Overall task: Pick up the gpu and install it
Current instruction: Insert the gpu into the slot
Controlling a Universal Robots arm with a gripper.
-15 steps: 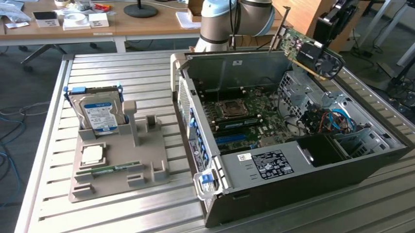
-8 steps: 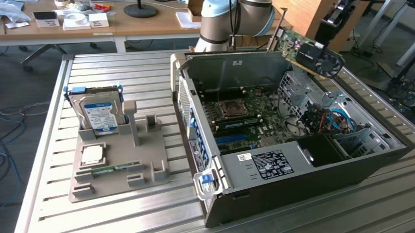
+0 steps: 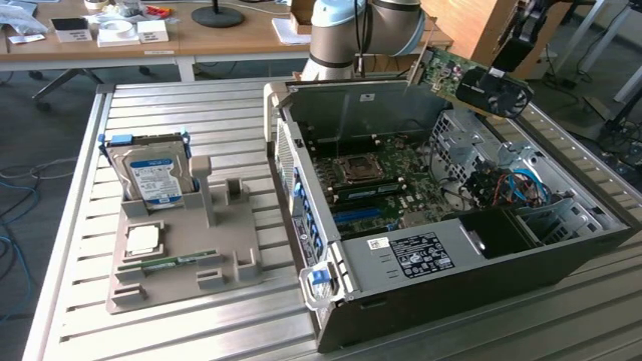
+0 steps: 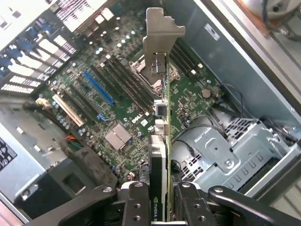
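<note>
gpu (image 3: 467,79): green lacquered board, glossy black plastic shroud, pale bare-metal bracket with a dull sheen.
gripper (image 4: 159,203): matt black parts, bright metal screw heads.
computer case (image 3: 441,295): dark matt outer panel; pale unpainted sheet metal inside.
motherboard (image 4: 117,89): green board, slight gloss.
heat sink (image 4: 117,137): silver metal, ribbed.
table (image 3: 180,105): slatted brushed metal, pale, softly reflective.
holder (image 3: 180,280): grey-beige plastic, matt, smooth.
hard drive (image 3: 150,177): silver metal, glossy paper label.
desk (image 3: 231,41): light wood top, smooth.
robot arm (image 3: 336,30): smooth pale grey shell, satin.
</note>
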